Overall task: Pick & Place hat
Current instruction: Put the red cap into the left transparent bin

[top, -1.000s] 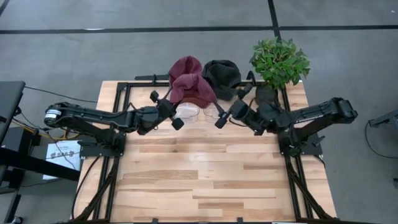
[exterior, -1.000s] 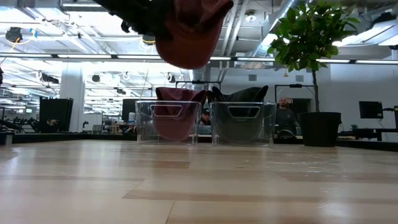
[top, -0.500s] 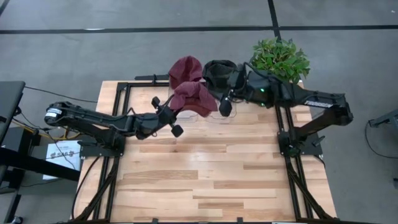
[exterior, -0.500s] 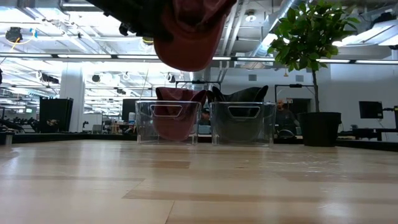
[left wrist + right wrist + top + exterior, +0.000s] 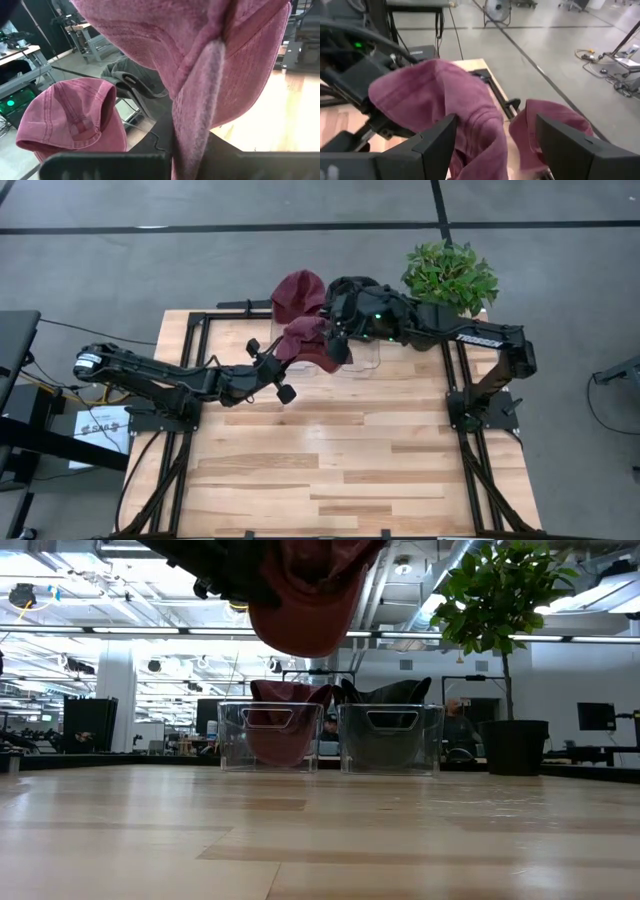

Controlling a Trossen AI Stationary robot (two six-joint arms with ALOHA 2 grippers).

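Cloth maroon hat (image 5: 210, 65), ribbed seams, hangs pinched in left gripper (image 5: 283, 370).

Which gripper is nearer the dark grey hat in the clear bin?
Right. The right gripper hangs open just beside the dark grey hat. The left gripper, shut on the maroon hat, is farther off.

High view looks straight down on the whole table (image 5: 340, 470); low view sits at tabletop height, level toward the two clear bins (image 5: 330, 738). Both wrist views press close on the raised maroon cap (image 5: 200, 55), shared by all four.
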